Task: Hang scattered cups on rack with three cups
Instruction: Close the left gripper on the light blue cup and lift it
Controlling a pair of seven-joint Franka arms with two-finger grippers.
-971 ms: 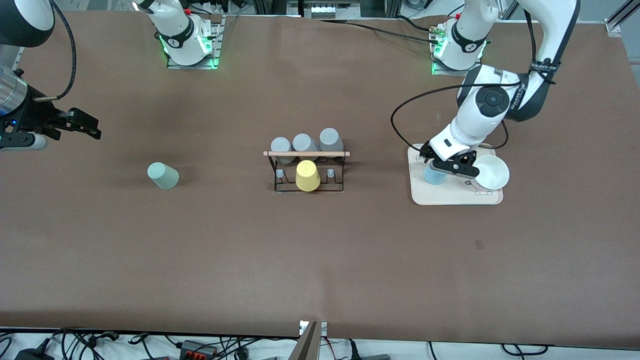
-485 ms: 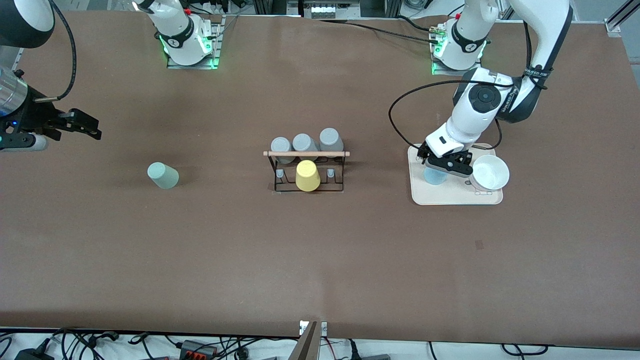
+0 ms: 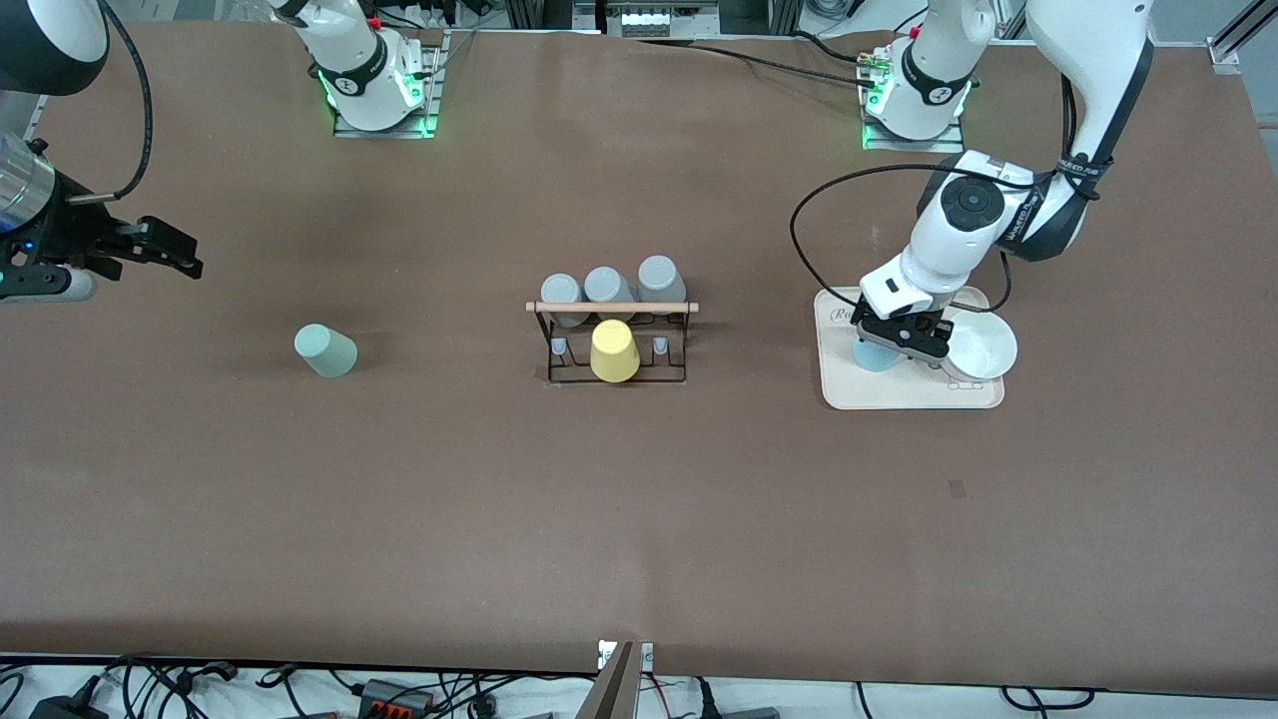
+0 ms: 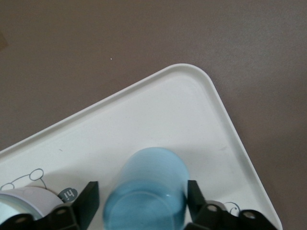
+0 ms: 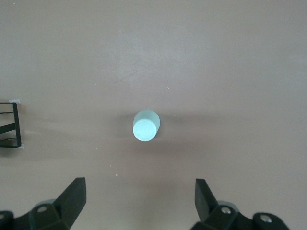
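1. Lowest in the front view, at the left arm's end of the table, you have the beige tray (image 3: pixel 904 395) (image 4: pixel 182 105). The light blue cup (image 3: pixel 869 358) (image 4: pixel 146 189) stands on it, mouth down.
2. Your left gripper (image 3: pixel 899 345) (image 4: pixel 142 191) is down on that cup, its claw just starting to close around the cup's sides (the left wrist view shows a black finger on each flank).
3. The white bowl (image 3: pixel 983 345) (image 4: pixel 24 201) sits on the same tray, just beside the gripper, toward the table's end.
4. In the middle of the frame stands the rack (image 3: pixel 612 308) (image 5: pixel 12 125). A yellow cup (image 3: pixel 613 351) sits upside down on its nearer row of pegs.
5. At about the same height in the frame, toward the right arm's end, the pale mint green cup (image 3: pixel 325 351) (image 5: pixel 146 125) stands on the bare table, well apart from the rack.
6. Higher in the frame, the three grey cups (image 3: pixel 610 288) sit upside down in a row on the rack's farther pegs.
7. Your right gripper (image 3: pixel 190 262) (image 5: pixel 139 191) waits in the air over the table at the right arm's end, claw spread wide with nothing in it (the mint cup shows in the right wrist view).
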